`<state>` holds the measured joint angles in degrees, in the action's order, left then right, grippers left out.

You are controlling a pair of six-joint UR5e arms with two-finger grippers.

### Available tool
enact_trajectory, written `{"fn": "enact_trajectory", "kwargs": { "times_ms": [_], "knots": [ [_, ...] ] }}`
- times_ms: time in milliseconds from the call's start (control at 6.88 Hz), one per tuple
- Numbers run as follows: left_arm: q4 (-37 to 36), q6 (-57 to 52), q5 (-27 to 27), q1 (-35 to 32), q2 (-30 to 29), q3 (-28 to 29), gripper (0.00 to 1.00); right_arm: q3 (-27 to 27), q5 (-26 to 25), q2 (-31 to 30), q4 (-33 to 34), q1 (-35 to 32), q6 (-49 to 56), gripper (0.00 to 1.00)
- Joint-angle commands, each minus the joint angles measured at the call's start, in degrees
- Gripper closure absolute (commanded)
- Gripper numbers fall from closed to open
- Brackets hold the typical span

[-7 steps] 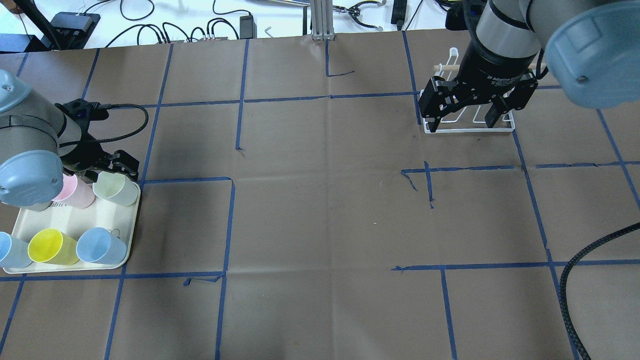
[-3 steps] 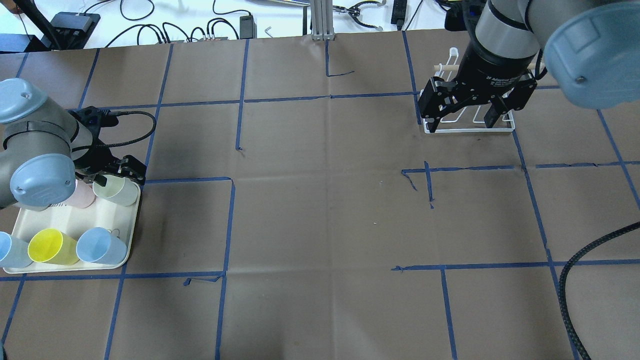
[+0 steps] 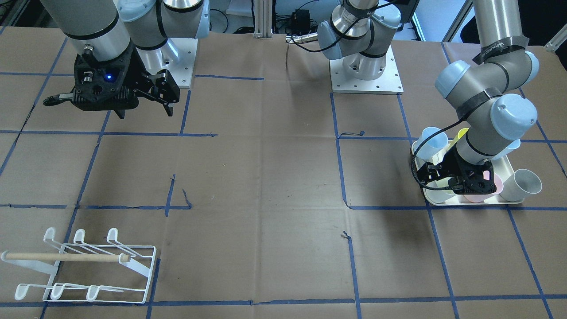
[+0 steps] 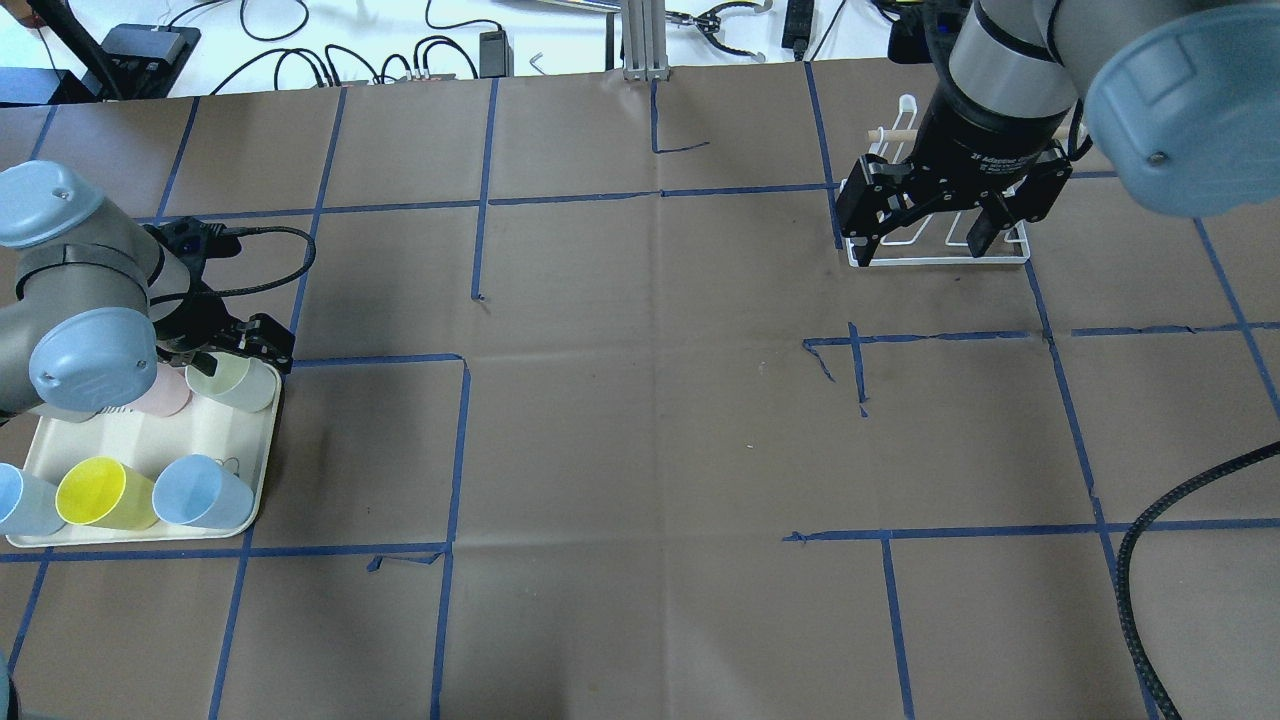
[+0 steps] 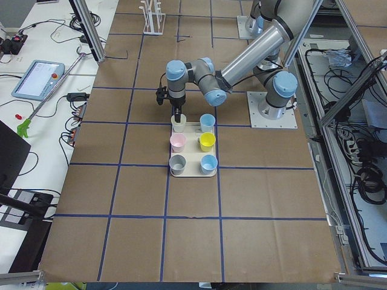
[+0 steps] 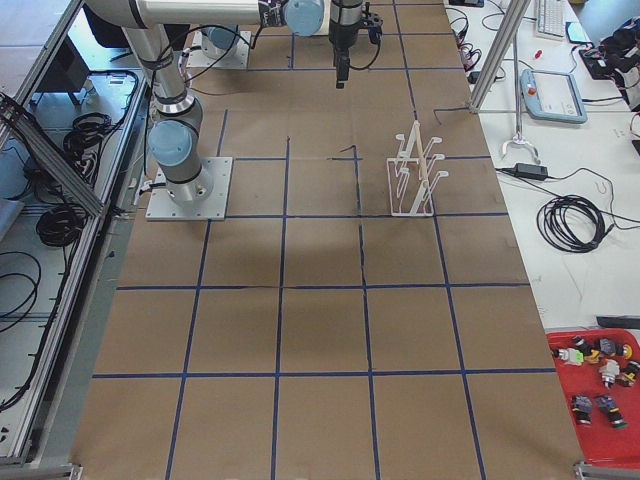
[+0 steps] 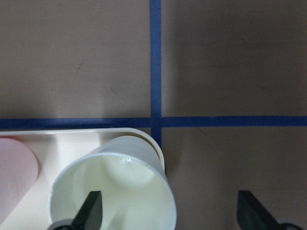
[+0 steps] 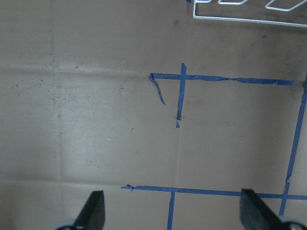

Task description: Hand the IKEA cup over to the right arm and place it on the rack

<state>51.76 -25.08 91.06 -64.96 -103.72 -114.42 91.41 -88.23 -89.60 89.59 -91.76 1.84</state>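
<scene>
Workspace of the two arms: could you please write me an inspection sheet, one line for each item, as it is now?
surface: table under brown paper with blue tape lines.
job's things: six cups stand on the cream tray; rack bears no cup.
clutter: nothing seen.
grippers: left gripper open, one finger inside the pale green cup, one outside; right gripper open, empty, above the table.
cables: black braided cable at the left wrist; another on the robot's right side.
surroundings: teach pendant on a side bench; red bin of small parts.
</scene>
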Motion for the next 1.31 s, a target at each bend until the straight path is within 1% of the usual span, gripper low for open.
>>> {"fn": "enact_trajectory", "kwargs": {
  "times_ms": [0, 436, 582, 727, 872, 1163],
  "knots": [
    [0.19, 0.64, 0.17, 0.01, -0.08, 0.52, 1.00, 0.09, 0.07, 0.04, -0.02, 0.00, 0.00, 0.00],
    [0.10, 0.55, -0.01, 0.28, 0.45, 0.96, 1.00, 0.09, 0.07, 0.13, -0.11, 0.00, -0.08, 0.00],
    [0.18, 0.64, -0.01, 0.28, 0.71, 1.74, 1.00, 0.09, 0.07, 0.13, -0.11, 0.00, 0.00, 0.00],
    [2.01, 0.64, 0.17, 0.28, 1.67, 4.18, 1.00, 0.09, 0.07, 0.13, -0.20, 0.00, -0.08, 0.00],
    [8.21, 0.73, 0.17, 0.28, 2.55, 8.39, 1.00, 0.09, 0.07, 0.13, -0.11, 0.00, 0.00, 0.00],
    [24.80, 0.82, -0.27, -0.16, 3.70, 21.46, 1.00, 0.09, 0.16, 0.13, -0.11, 0.00, 0.00, 0.00]
  ]
}}
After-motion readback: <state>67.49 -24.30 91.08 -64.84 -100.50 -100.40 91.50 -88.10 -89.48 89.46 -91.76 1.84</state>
